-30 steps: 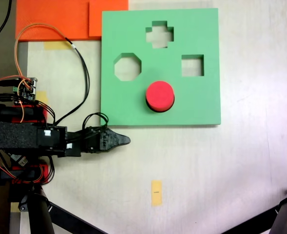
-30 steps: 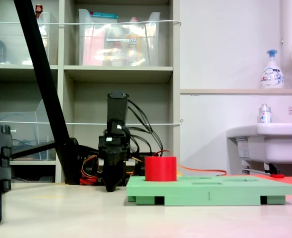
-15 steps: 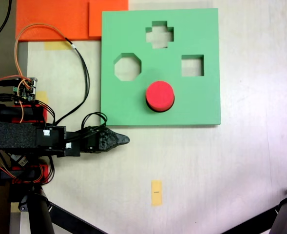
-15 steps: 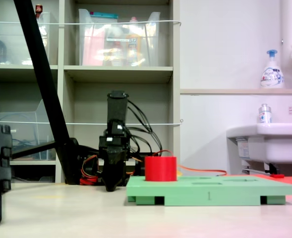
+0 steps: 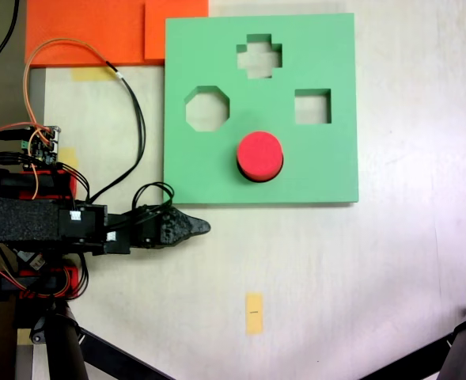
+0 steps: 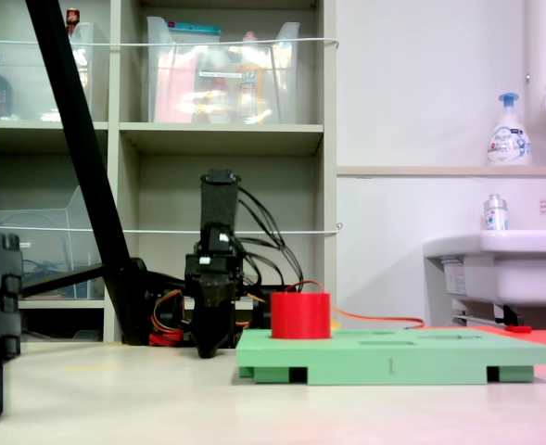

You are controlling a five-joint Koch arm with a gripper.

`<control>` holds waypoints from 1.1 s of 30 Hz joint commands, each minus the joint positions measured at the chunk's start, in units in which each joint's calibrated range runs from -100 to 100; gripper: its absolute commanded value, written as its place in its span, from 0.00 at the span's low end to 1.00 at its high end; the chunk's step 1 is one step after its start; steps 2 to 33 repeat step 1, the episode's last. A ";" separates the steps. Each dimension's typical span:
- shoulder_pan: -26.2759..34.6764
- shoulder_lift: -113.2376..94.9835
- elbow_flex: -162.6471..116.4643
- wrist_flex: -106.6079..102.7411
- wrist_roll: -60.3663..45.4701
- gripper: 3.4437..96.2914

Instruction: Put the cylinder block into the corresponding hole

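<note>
Pale tabletop (image 5: 359, 277) before shelving (image 6: 226, 139)

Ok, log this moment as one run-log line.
cylinder block: seated in green board, top protruding | gripper: shut, empty, off board near its lower-left corner in the first exterior view

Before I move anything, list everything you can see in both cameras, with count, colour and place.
Cylinder block: one, red, seated in the board's round hole, standing proud of it.
Foam board: one, green, upper middle of the first exterior view.
Empty cutouts: three; cross, octagon, square.
Foam sheets: orange, top left of the first exterior view, beside the board.
Tape marker: one, yellow, on the table below the board.
Soap dispenser: one, white and blue, on a ledge above the sink.
Shelving: holds clear bins.
Gripper: one, black, shut, empty, off the board's lower left corner in the first exterior view.
</note>
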 commanded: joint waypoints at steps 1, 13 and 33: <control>0.29 -0.55 -0.88 -6.18 -0.24 0.50; 0.29 -0.55 -0.88 -6.18 -0.24 0.50; 0.29 -0.55 -0.88 -6.18 -0.24 0.50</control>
